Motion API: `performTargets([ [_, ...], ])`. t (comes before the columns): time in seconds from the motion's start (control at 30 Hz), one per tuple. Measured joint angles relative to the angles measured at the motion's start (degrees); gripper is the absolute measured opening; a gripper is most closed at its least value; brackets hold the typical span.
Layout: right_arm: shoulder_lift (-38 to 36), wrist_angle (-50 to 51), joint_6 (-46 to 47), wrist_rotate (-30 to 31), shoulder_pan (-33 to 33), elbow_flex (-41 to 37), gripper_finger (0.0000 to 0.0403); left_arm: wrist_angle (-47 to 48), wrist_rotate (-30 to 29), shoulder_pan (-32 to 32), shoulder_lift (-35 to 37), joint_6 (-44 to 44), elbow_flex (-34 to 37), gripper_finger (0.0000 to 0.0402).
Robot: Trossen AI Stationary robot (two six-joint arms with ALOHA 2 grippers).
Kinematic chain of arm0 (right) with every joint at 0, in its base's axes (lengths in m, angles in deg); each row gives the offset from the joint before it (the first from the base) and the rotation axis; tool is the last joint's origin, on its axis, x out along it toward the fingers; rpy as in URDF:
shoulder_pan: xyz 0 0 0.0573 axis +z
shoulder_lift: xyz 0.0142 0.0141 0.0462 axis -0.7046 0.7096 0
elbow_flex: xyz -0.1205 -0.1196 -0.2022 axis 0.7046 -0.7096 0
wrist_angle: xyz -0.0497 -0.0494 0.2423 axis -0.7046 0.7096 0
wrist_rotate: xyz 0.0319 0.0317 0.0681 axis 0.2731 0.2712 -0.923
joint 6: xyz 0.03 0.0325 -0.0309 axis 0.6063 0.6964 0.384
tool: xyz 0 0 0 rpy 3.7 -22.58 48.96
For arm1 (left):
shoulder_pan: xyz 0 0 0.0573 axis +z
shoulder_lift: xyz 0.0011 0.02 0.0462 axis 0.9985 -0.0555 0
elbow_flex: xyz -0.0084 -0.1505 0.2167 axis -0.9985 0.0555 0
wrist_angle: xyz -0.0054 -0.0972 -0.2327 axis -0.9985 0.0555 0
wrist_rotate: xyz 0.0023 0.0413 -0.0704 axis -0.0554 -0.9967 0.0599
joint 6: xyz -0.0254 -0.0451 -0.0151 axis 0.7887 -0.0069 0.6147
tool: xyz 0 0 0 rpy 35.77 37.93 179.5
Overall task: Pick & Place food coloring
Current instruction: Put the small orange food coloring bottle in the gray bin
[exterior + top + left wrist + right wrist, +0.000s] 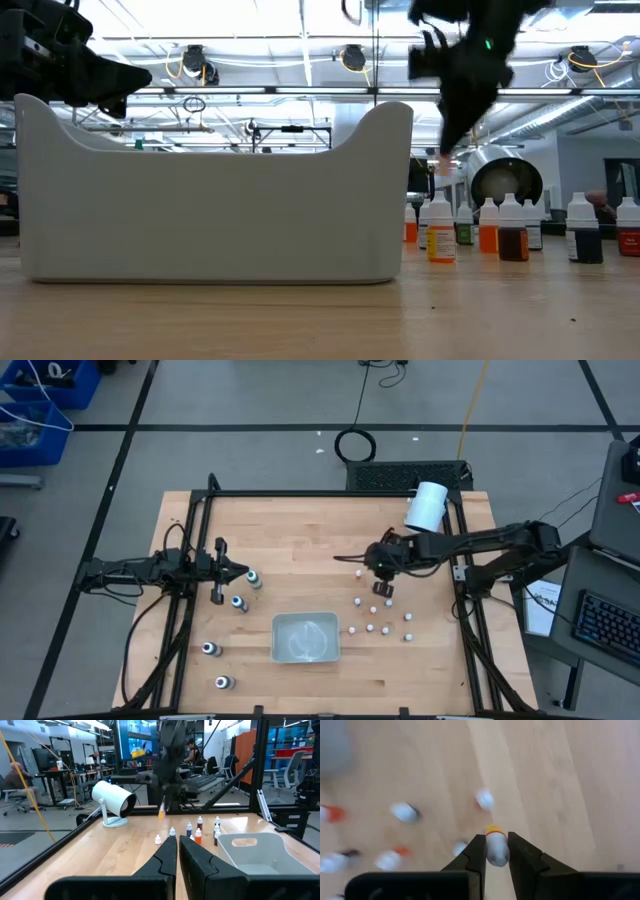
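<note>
We've got the right pincer (494,851) pinching 1 tiny food coloring bottle (496,848) by its white cap, and it looks light, stiff and slick, so we'd keep gripping the cap; left pincer (176,854) is pressed together, empty.

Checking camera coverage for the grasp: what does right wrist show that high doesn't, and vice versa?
Right wrist only: the right gripper shut on a small bottle with a yellow-and-red band, seen end-on between the fingers.

High only: the whole table, the whole grey tray, the white cylinder, the left gripper shut and waiting by the four dark bottles on the left side.

Both: the loose whitish bottles standing on the wood below the right gripper.
</note>
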Motion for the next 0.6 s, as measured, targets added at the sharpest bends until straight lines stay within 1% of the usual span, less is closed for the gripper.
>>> performTargets([
  [0.1,2.11,0.04,-2.74,-0.16,2.92,4.75,0.0047,-0.02,0.0,0.01,0.0,-0.02,-0.01,0.0026],
  [0.27,7.81,1.48,-6.78,-0.22,7.53,14.88,0.0047,0.0,0.0,0.0,0.0,0.0,0.0,0.0026],
  [0.6,24.27,9.64,-11.24,-1.73,13.27,34.66,0.0046,0.0,0.02,-0.01,0.0,-0.02,-0.01,0.0026],
])
